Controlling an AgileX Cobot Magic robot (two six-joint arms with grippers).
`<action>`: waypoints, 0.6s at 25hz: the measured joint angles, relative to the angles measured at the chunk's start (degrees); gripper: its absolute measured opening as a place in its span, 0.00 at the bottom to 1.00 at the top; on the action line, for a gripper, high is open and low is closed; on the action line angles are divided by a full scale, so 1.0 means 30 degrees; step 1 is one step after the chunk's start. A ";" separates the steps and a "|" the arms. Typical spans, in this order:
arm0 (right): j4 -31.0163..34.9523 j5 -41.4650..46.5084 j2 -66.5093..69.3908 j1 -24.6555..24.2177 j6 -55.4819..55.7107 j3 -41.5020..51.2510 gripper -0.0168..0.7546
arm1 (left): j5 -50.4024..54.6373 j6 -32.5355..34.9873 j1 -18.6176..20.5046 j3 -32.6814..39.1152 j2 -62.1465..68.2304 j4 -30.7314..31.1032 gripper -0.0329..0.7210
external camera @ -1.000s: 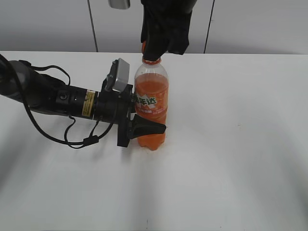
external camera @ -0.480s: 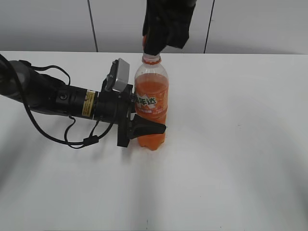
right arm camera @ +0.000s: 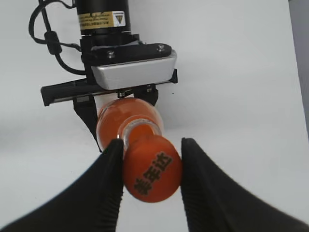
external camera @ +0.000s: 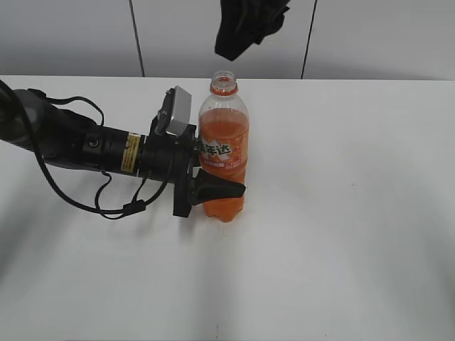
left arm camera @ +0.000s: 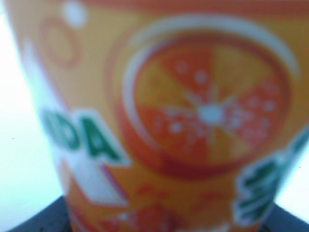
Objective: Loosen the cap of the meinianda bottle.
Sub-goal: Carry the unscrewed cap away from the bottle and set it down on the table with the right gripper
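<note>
white table [external camera: 355, 234]; cap [right arm camera: 152, 169] hidden from ext. cam

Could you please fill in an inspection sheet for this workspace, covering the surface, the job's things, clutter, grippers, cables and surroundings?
Surface: white table, bare apart from the bottle and the left arm.
Job's things: meinianda bottle stands upright, its mouth open; the cap is off, held above the neck.
Clutter: nothing seen.
Grippers: left gripper is clamped on the bottle's lower body from the side; right gripper is raised clear of the bottle, pinching the cap between its fingers.
Cables: black cable loops along the left arm onto the table.
Surroundings: pale wall panels with dark seams behind the table.
</note>
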 joint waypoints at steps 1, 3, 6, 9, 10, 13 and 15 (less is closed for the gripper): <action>-0.0170 0.0000 -0.0054 -0.0098 0.0805 0.0000 0.37 | 0.0000 0.0000 0.0000 0.0000 0.0000 0.0000 0.57; -0.0593 0.0000 -0.0093 -0.0327 0.2442 0.0000 0.37 | 0.0000 0.0000 0.0000 0.0000 0.0000 0.0000 0.57; -0.0952 0.0000 -0.0093 -0.1213 0.5479 0.0000 0.37 | 0.0017 0.0000 0.0000 0.0000 0.0000 0.0000 0.57; -0.1090 0.0000 -0.0093 -0.2661 0.8199 0.0017 0.37 | 0.0017 0.0000 0.0000 0.0000 0.0000 0.0000 0.57; -0.1129 0.0000 -0.0093 -0.3226 0.8982 0.0017 0.37 | 0.0017 0.0000 0.0000 0.0000 0.0000 0.0000 0.57; -0.1190 0.0000 -0.0093 -0.4881 1.0464 0.0271 0.37 | 0.0017 0.0000 0.0000 0.0000 0.0000 0.0000 0.57; -0.1204 -0.0018 -0.0115 -0.5905 1.1034 0.0779 0.37 | 0.0017 0.0000 0.0000 0.0000 0.0000 0.0000 0.57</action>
